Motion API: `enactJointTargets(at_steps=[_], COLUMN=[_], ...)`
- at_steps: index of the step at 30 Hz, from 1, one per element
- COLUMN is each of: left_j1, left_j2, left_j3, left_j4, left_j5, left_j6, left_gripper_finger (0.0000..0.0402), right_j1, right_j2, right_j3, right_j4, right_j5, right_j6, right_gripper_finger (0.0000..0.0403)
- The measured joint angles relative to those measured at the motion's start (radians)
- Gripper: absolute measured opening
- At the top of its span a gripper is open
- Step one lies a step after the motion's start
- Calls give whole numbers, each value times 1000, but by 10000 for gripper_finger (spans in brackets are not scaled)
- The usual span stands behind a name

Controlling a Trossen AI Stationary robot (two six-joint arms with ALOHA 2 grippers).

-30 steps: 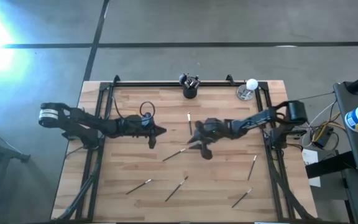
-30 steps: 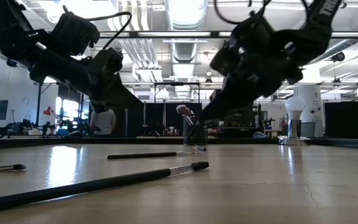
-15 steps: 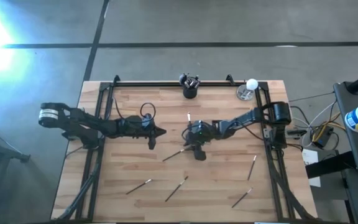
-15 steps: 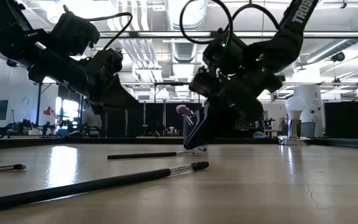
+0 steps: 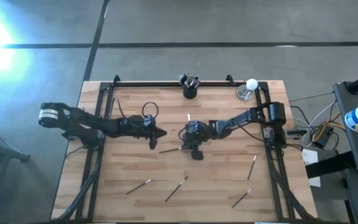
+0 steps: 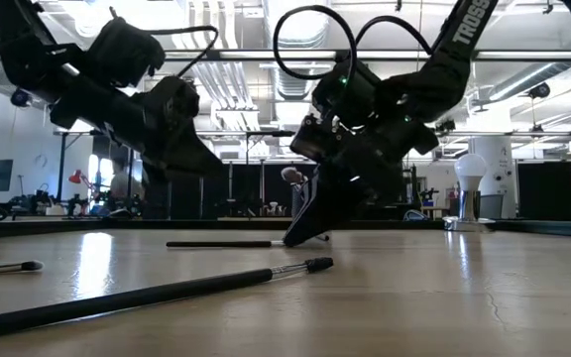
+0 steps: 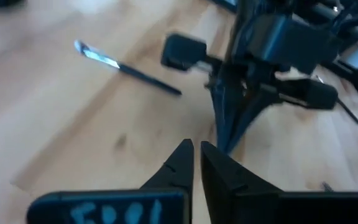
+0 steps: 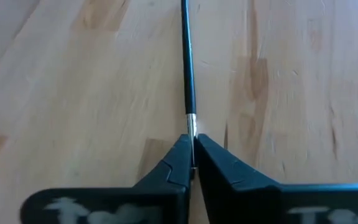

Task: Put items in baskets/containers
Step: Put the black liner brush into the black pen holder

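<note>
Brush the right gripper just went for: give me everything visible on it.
The brush is thin, with a dark glossy handle and a silvery ferrule. It lies flat on the wooden table near mid-table, its handle pointing toward the left arm. The right gripper is shut on its ferrule end, fingers at table level. Its bristles are hidden.

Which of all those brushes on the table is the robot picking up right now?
Find the black cup at the wooden table's far edge, then come toward the middle. There the right gripper is shut on a thin dark-handled makeup brush by its silvery ferrule. It is the only brush pinched by a gripper; the others lie loose, most of them nearer the front edge.
</note>
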Motion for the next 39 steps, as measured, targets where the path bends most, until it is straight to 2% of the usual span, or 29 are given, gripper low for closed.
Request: enactJointTargets(at_steps=[8,12,16,22,26,39], left_j1=[-16,-21,-22,-24,-24,-24], left_j2=[0,0,0,0,0,0], left_j3=[132,181,218,257,261,261], left_j4=[-300,-365,-421,-574,-589,-654], left_j5=[115,204,272,290,347,356], left_j6=[-51,-38,-42,-44,-53,-59], left_gripper_finger=[106,132,137,138,138,137], right_j1=[2,1,1,3,3,8], right_j2=[-114,-172,-211,-243,-245,-238], right_j3=[-18,-16,-1,20,51,93], right_j4=[-89,-121,-160,-214,-248,-263], right_j5=[6,14,32,59,60,58], right_j6=[-30,-49,-66,-101,-123,-151], right_gripper_finger=[9,9,9,8,8,8])
